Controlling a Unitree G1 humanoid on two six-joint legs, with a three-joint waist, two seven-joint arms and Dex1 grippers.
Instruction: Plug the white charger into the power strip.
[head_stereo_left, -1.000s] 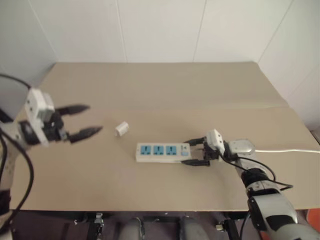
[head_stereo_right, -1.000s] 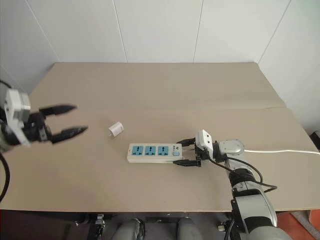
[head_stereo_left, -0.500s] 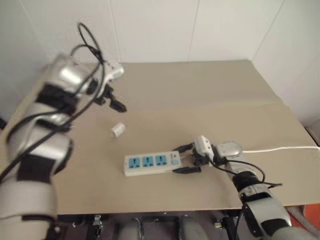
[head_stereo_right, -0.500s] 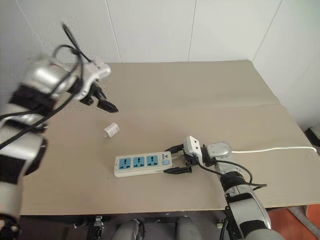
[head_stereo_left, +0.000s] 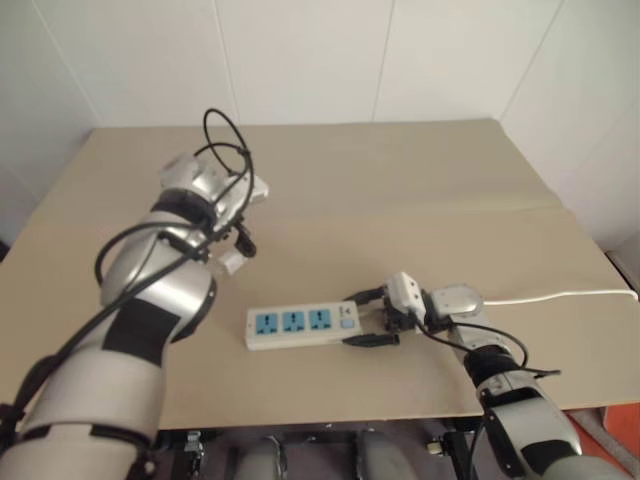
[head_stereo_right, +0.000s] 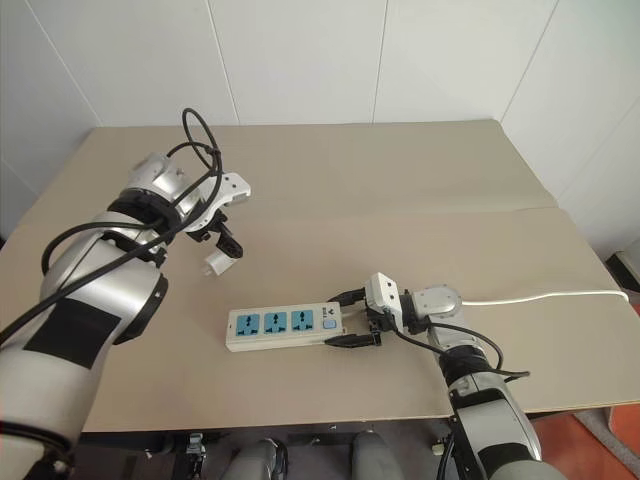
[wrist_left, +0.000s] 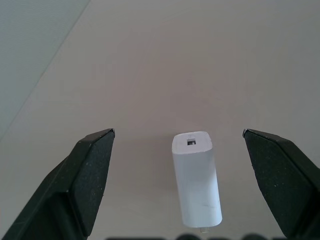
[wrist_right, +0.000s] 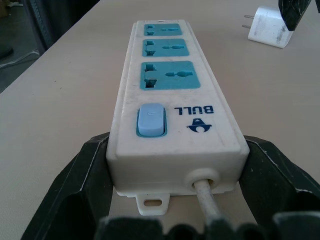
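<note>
White charger (wrist_left: 196, 177) is seen lying on its side on the tan table (head_stereo_left: 400, 190), not yet picked up and not plugged in. It is placed at about 10 o'clock from the power strip (head_stereo_left: 303, 324), near but apart from it. All three blue sockets of the strip are seen empty.

Task progress is judged early: approach to the charger is under way, grasp not made. Left to do: closing on the charger, lifting, turning the prongs downward, aligning over a socket, pressing in.

Left gripper (wrist_left: 175, 145) is held wide apart, empty, poised just above the charger, which is framed between the two fingers (wrist_left: 92, 170) without contact on either side. Right gripper (wrist_right: 177, 165) is set around the switch end of the strip, a finger along each long side; the fingers look to be touching the casing, though firm clamping versus loose bracketing cannot be settled from the wrist view. The strip is taken as steadied for insertion.

Orientation: the charger's long axis is laid flat on the table, running roughly from 1 o'clock to 7 o'clock in the head view. Its prongs are pointed toward about 7 o'clock, as seen past the strip's far end in the right wrist view; the port face is at the opposite end. The strip's long axis is laid from 9 to 3 o'clock, sockets facing up, cord (head_stereo_left: 560, 295) led off at 3 o'clock.
</note>
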